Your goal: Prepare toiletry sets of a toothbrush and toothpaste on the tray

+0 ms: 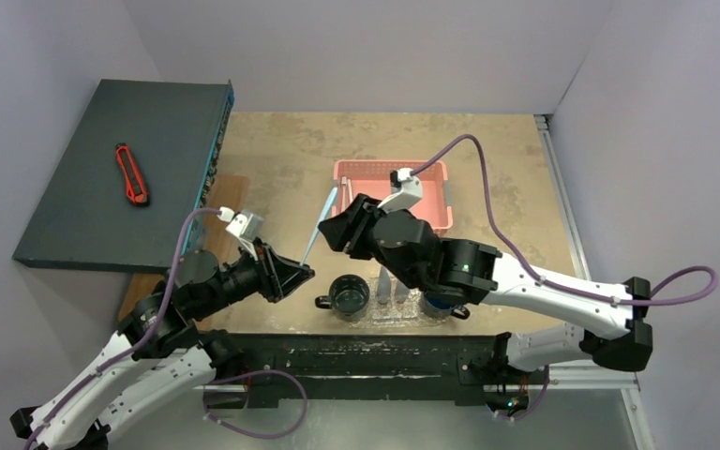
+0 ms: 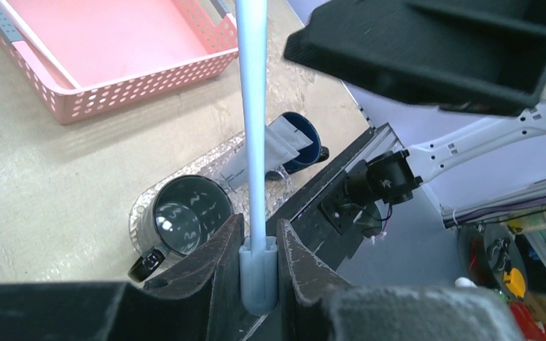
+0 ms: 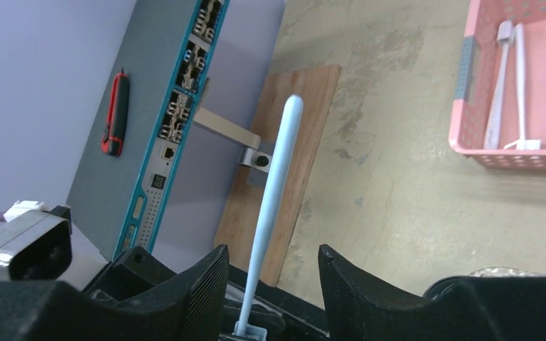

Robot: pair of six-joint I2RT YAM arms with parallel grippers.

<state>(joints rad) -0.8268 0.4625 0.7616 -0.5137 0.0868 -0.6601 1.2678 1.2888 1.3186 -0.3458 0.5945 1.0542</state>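
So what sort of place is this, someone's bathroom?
Probably a robotics lab test bench, not a home: two robot arms bolted to a table between plain walls, the left claw gripping a toothbrush, and a grey network switch with a box cutter on it.

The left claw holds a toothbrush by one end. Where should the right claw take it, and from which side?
Take the toothbrush by its bare handle, near the middle. The left claw is shut on the brush head, so only the handle is free. Come sideways across it; the open right claw faces it that way.
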